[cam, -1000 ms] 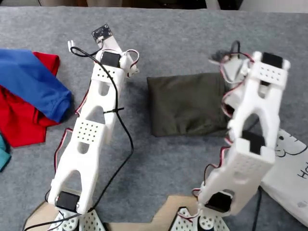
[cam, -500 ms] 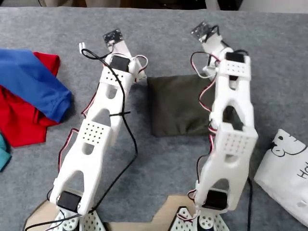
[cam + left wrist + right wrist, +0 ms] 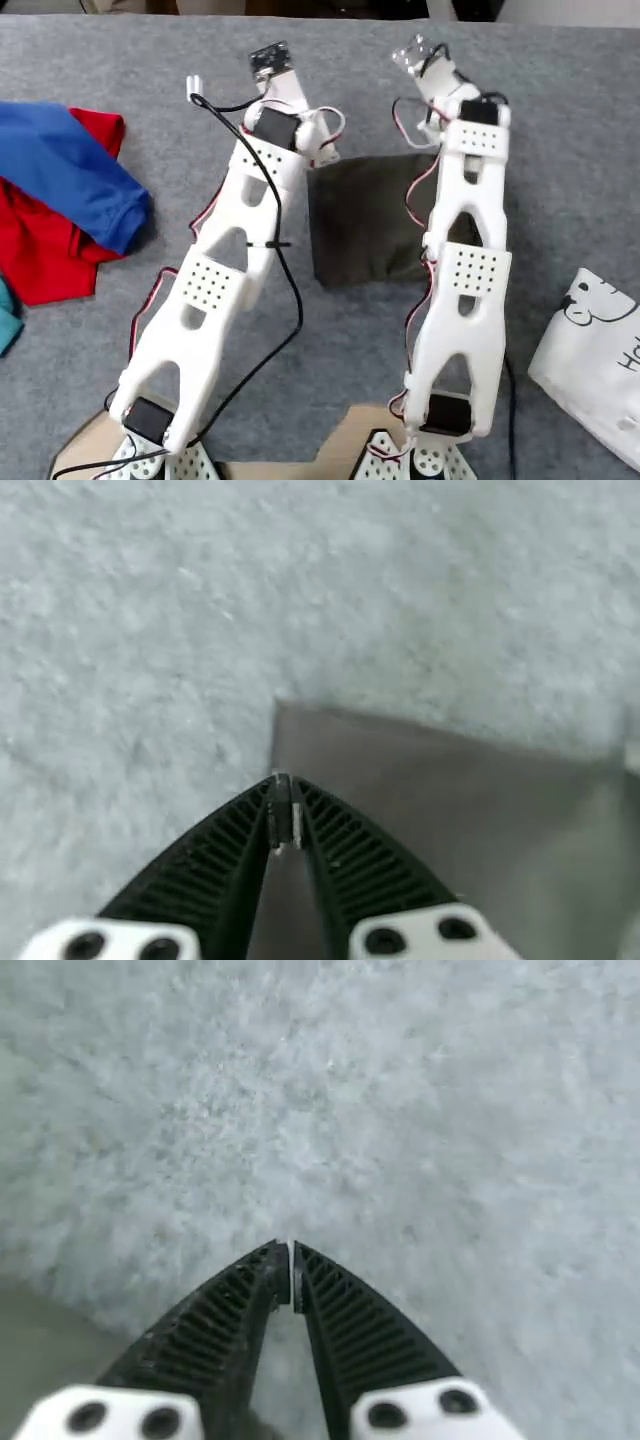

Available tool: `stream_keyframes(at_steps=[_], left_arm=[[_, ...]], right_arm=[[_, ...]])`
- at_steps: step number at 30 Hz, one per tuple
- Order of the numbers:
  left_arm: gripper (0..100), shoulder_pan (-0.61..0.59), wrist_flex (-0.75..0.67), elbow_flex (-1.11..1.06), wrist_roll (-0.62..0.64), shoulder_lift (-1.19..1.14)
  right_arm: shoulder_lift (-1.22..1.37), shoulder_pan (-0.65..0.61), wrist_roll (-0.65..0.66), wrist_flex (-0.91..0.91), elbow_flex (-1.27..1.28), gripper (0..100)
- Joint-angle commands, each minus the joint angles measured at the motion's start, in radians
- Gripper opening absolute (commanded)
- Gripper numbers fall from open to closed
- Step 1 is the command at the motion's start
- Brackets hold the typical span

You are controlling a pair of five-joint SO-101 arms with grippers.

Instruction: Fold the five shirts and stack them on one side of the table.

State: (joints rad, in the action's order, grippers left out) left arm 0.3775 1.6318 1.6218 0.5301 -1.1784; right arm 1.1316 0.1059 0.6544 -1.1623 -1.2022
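Grey felt-like table (image 3: 560,100) across the whole high view. Light wooden base plate (image 3: 345,435) at the near edge, under both arm mounts. Beyond the far edge, a narrow dark strip of room, too dim to make out. Folded dark olive shirt (image 3: 365,225) lying flat near the table centre, between the two arms. Blue shirt (image 3: 60,170) heaped unfolded over red shirt (image 3: 40,255) at the left edge, with a sliver of teal cloth (image 3: 4,325) further along that edge toward the near side. White shirt (image 3: 590,360) at the right edge toward the near corner, well apart from the olive one. Left arm (image 3: 215,290) stretched to the olive shirt's far left corner. Right arm (image 3: 465,270) laid over its right side and past its far edge. High view: full length of both arms and all the shirts. Wrist views: fingertips and the olive shirt's edge close up. Left gripper (image 3: 283,815): closed, tips touching, over the shirt's edge near a corner; cloth pinched or not, cannot tell. Right gripper (image 3: 291,1270): closed, tips touching, holding nothing, over bare grey surface with olive cloth just beside. Black printed drawing and partial letters on the white shirt, cut off at the table's right edge.
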Motion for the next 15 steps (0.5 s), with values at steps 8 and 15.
stream_keyframes(at_steps=[8, 15], left_arm=[[2, 0.051, -0.029, -0.061, -0.005, 0.071], [2, 0.015, -0.169, -0.161, -0.009, 0.018]], right_arm=[[-0.087, 0.056, 0.037, -0.555, -0.449, 2.5], [-0.116, 0.119, 0.011, -0.628, -0.403, 2.3]])
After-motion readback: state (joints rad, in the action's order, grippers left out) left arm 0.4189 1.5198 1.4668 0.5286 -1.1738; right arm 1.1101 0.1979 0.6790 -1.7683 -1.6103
